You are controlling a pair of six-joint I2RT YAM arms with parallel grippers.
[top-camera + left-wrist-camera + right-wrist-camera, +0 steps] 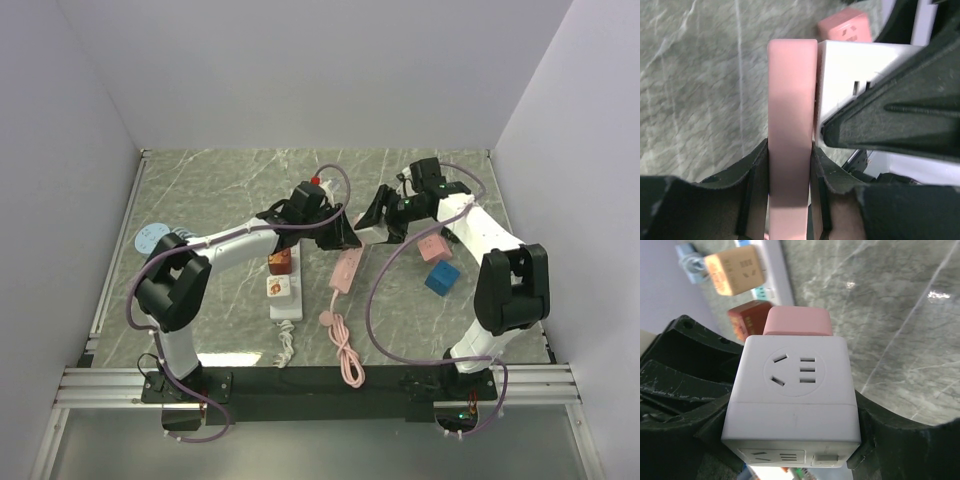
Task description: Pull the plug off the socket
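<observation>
White-linked arms [225, 240], black joints [172, 285], purple cables [368, 300], black fingers [675, 385] apparently scuffed

There are two power strips: one white strip [286, 308] on the tabletop and one pink strip [345, 270] held up in the left gripper. There are six cube plugs: one white cube [795, 395], one pink cube [435, 247], one blue cube [441, 277], one brown cube [280, 263], one tan-orange cube [735, 272] and one dark green cube. There is one pale blue disc [150, 238].
</observation>
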